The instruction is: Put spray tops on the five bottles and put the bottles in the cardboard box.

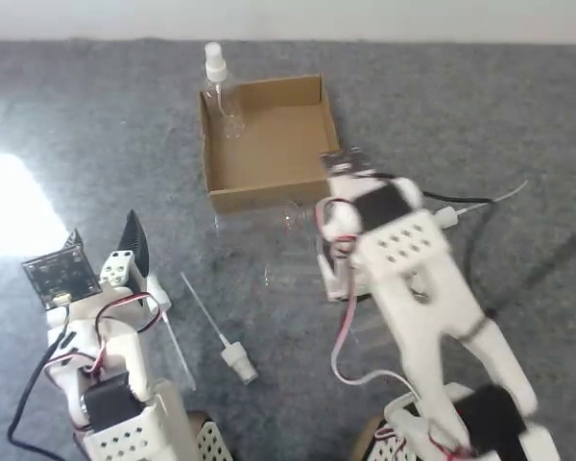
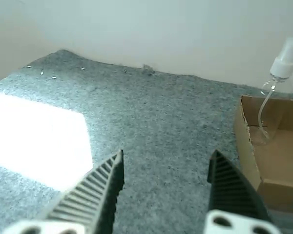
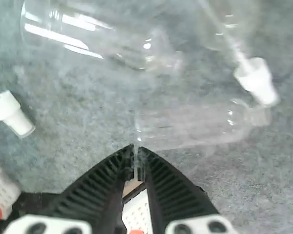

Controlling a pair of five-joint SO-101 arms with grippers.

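Cardboard box [image 1: 269,197] sits open-topped toward the far side of the grey felt table [image 1: 480,96]; a capped bottle [image 1: 218,91] stands upright in its far corner on the left arm's side (dip tube visible through the clear wall). In the left wrist view the box wall [image 2: 244,146] and the capped bottle [image 2: 268,117] lie well beyond the fingers.

Right arm [image 1: 413,259] is stretched low over the table just in front of the box. The right gripper [image 3: 135,148] is clenched, jaws pressed together; whether there is anything thin between them cannot be told.

Left gripper [image 1: 104,230] [image 2: 168,161] is held above the near left of the table, released, jaws spread wide.

Nearer bottle [image 3: 195,124] lies on its side just past the right fingertips; farther bottle [image 3: 88,39] lies on its side beyond it.

One spray top [image 3: 256,80] rests beside the nearer bottle's neck; a second spray top [image 3: 10,114] lies apart on the felt.
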